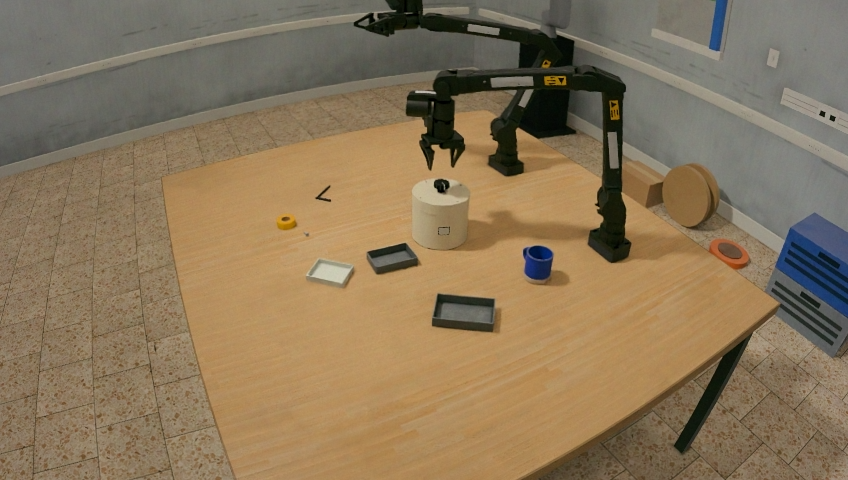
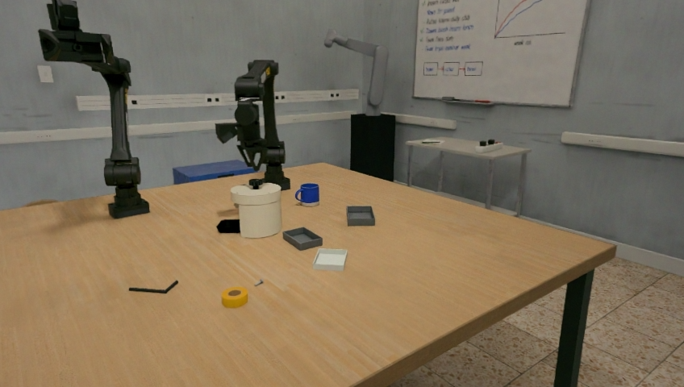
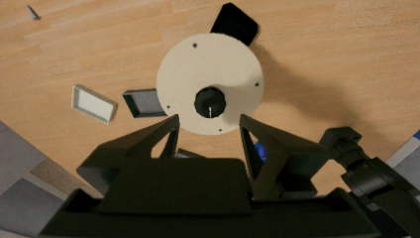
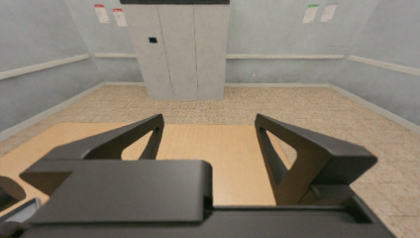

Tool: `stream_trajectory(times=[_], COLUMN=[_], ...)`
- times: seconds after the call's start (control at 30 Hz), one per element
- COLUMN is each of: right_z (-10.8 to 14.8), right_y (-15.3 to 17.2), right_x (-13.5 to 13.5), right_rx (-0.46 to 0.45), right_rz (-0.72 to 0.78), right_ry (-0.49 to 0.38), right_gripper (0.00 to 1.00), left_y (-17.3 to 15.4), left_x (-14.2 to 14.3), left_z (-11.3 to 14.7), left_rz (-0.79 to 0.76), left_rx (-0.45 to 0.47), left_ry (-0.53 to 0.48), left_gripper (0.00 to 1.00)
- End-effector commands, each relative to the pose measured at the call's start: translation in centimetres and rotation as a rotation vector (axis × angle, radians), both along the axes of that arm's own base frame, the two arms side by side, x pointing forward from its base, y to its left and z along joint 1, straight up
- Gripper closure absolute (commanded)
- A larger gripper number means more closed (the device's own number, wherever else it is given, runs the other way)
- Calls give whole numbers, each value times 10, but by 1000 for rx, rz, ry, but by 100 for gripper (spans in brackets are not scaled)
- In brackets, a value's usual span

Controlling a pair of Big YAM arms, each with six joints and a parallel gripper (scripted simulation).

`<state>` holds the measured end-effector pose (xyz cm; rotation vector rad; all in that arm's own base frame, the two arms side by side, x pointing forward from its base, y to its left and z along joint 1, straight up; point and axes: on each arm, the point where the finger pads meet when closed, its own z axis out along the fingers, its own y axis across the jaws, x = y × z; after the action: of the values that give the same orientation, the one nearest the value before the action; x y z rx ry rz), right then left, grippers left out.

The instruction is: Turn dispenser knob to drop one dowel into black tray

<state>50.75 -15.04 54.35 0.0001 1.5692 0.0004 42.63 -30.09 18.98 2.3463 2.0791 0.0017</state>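
Note:
The cream cylindrical dispenser [image 1: 440, 213] stands mid-table with a black knob [image 1: 440, 184] on its lid. My left gripper [image 1: 441, 151] hangs straight above the knob, pointing down, partly open and empty, with a clear gap to the knob. In the left wrist view the knob [image 3: 210, 102] lies just beyond the fingertips. The black tray [image 2: 227, 226] sits against the dispenser's far side; it also shows in the left wrist view [image 3: 234, 22] and is hidden in the top view. No dowel is visible. My right gripper [image 1: 371, 22] [image 4: 209, 118] is raised high beyond the table's far side, open and empty.
Two dark grey trays [image 1: 392, 257] [image 1: 464, 311] and a white tray [image 1: 329, 271] lie in front of the dispenser. A blue mug [image 1: 537, 263] stands to the right near the left arm's base. A yellow tape roll [image 1: 286, 221], a small screw [image 1: 307, 234] and a black hex key [image 1: 324, 199] lie at left.

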Motion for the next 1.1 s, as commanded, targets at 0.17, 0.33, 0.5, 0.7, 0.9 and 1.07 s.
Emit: stream_trajectory(times=[0.17,0.33,0.5,0.7,0.9,1.07], right_z=[41,41,41,41,41,41], right_y=[3,3,3,3,3,3], right_x=[1,1,1,1,1,1], right_rx=[-43,-43,-43,-43,-43,-43], right_rz=[2,2,2,2,2,2], right_ry=[-64,-64,-64,-64,-64,-64], right_gripper=[0,0,0,0,0,0], left_y=[9,8,12,0,10,12], left_x=[6,6,3,14,6,6], left_z=[16,23,10,2,-38,-41], left_rz=[8,6,7,8,9,10], left_rx=[-25,-27,-20,-24,16,10], left_ry=[-39,-44,-34,-40,18,8], left_gripper=[31,31,31,31,31,31])
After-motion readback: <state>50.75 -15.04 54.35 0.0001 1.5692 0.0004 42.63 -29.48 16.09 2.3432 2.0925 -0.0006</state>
